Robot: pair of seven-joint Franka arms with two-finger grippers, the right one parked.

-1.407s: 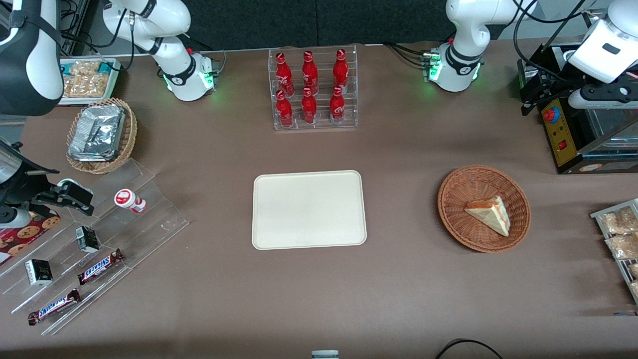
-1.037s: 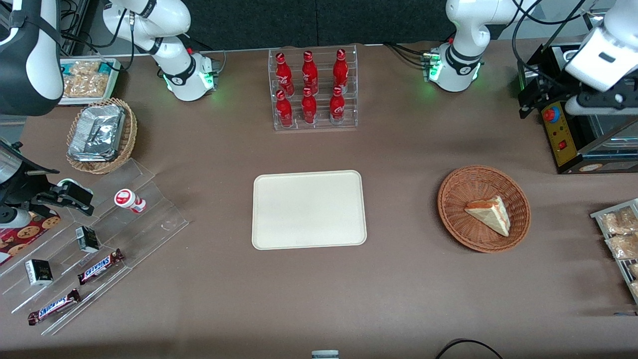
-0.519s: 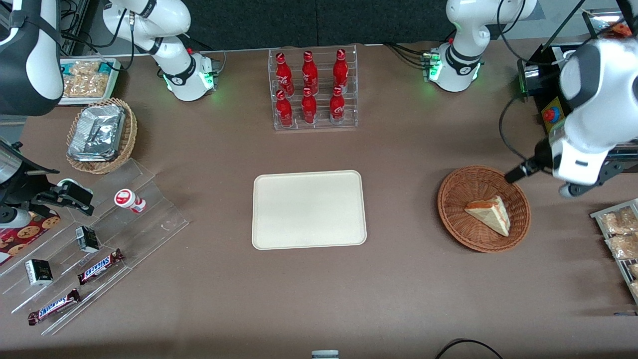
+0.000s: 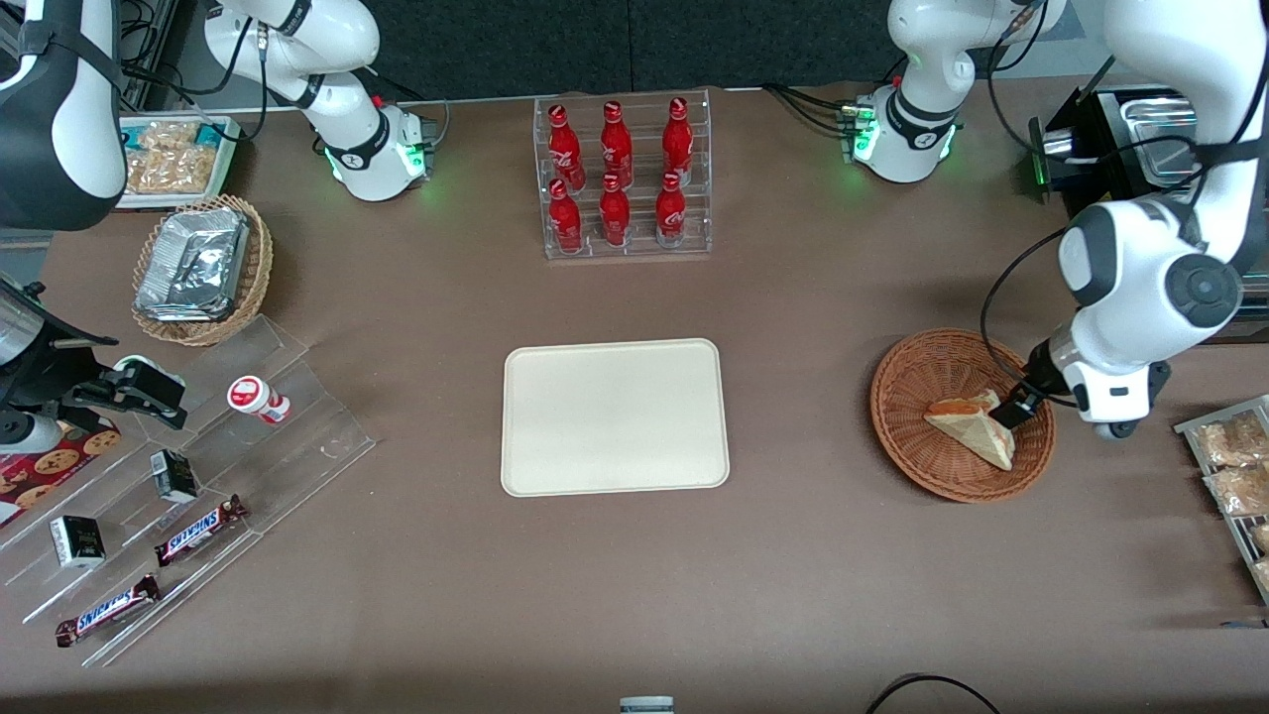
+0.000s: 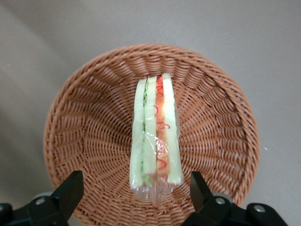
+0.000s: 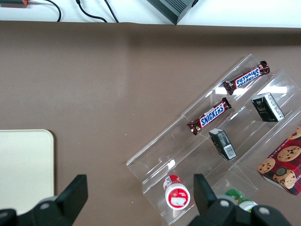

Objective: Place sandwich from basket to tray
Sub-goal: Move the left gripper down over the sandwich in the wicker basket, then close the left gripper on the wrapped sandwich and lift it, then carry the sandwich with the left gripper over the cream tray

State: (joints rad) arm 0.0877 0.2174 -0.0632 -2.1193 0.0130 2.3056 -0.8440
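Observation:
The sandwich is a wrapped white-bread wedge with orange-red and green filling, lying in the round reddish-brown wicker basket toward the working arm's end of the table. My left gripper hangs just above the basket at the sandwich's edge. In the left wrist view the gripper is open, with one black finger on each side of the sandwich's near end, above the basket weave and holding nothing. The cream tray lies flat and bare at the table's middle, beside the basket.
A clear rack of red bottles stands farther from the camera than the tray. A black machine and a rack of snack packets flank the basket. A tan basket of foil packets and a stepped acrylic stand sit at the parked arm's end.
My left arm has swung down from over the black machine to above the basket, bringing the open gripper over the sandwich. The sandwich, basket and tray have not moved.

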